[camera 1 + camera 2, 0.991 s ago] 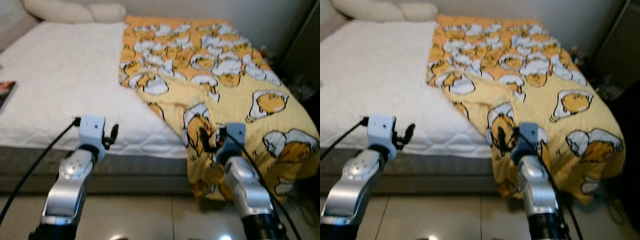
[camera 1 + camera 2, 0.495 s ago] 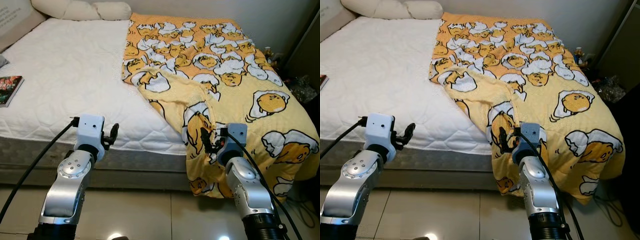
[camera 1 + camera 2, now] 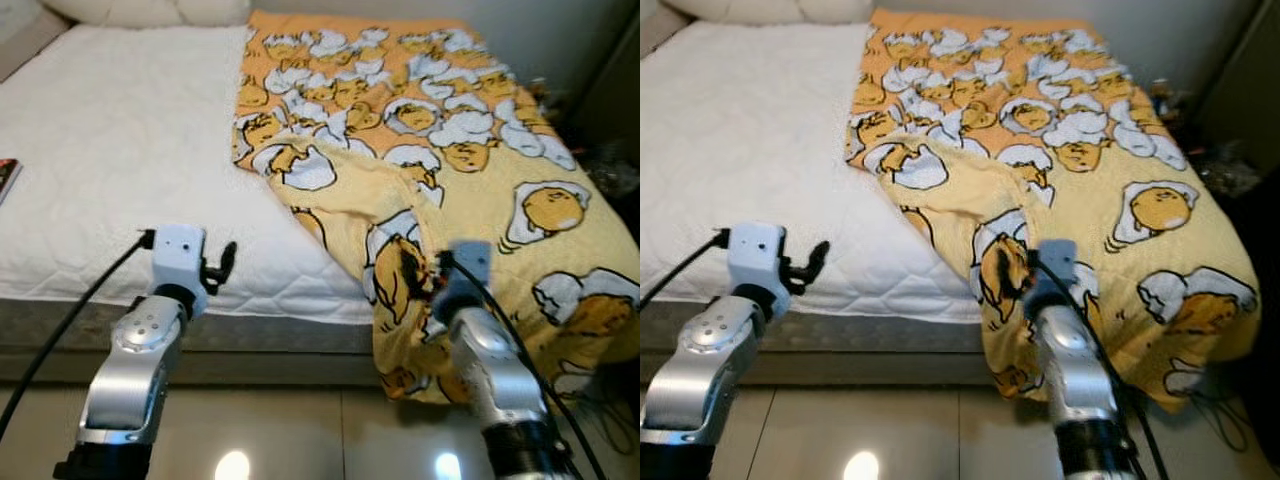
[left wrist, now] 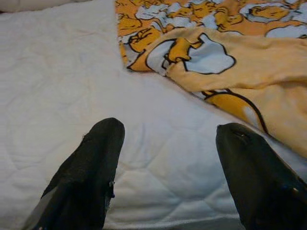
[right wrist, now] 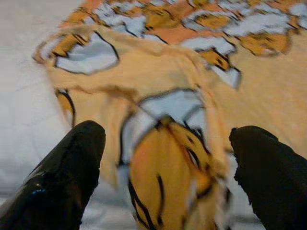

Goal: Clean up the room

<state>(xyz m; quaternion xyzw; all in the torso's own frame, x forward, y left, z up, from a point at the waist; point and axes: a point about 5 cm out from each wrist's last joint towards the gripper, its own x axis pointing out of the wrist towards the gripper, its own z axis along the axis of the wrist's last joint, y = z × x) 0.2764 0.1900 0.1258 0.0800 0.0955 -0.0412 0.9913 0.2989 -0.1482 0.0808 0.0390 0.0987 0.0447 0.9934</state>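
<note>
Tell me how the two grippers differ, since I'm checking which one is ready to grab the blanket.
The left gripper is over bare white mattress, while the right gripper is over a raised fold of the yellow blanket. The left is clear of the blanket; the right has cloth between its fingers. Both are open.

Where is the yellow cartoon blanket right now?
The yellow blanket covers the bed's right side on the white mattress, its corner draping over the foot edge just ahead of the open right gripper.

Head eyes look down at bed (image 3: 120, 150); wrist views sit close.
</note>
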